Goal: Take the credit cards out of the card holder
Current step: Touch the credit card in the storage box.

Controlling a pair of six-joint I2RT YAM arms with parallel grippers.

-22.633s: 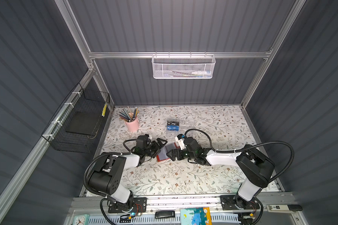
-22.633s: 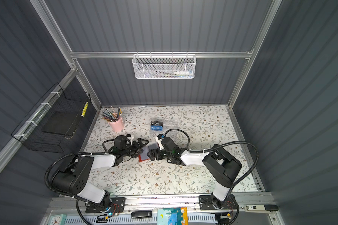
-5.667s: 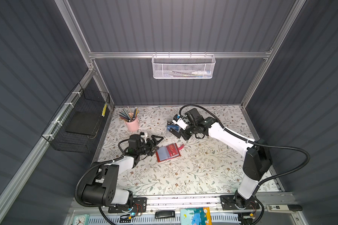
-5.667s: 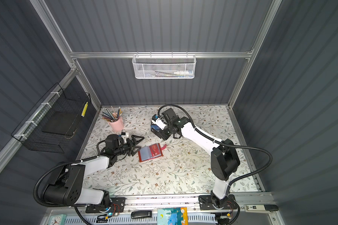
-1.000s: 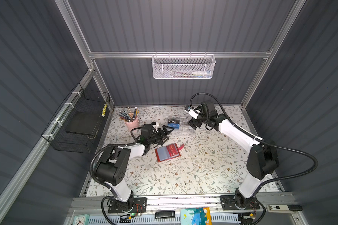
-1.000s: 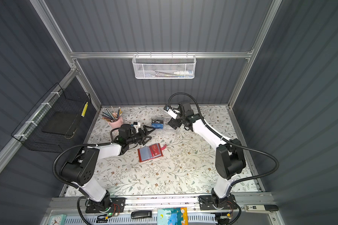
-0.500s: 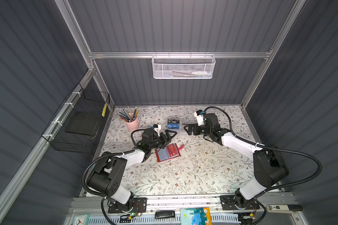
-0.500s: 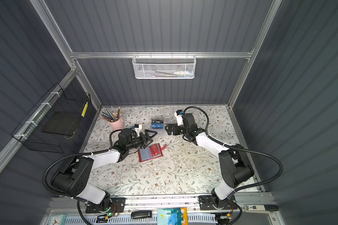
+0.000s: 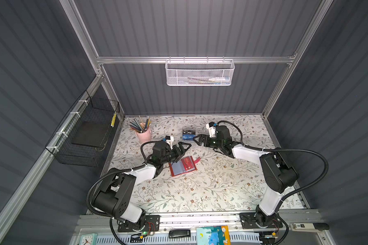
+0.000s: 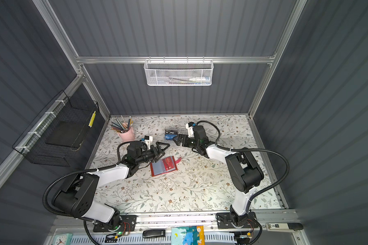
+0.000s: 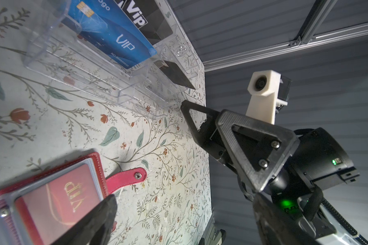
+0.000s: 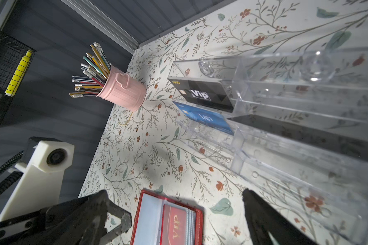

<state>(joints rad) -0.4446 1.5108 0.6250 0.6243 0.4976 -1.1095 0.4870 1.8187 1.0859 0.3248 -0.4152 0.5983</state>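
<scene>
Card holder open flat on floral surface, red card in its front sleeve. Left pincer spread wide, empty, at holder's far edge. Right pincer likewise apart, empty, beside clear box containing black card and blue card.

The card holder looks like red leather, its sleeves glossy clear plastic. The box is shiny transparent plastic.

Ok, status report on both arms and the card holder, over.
Left end effector open, empty, at card holder. Right end effector open, empty, by clear box. Red card in its sleeve. Nothing blocking.
</scene>
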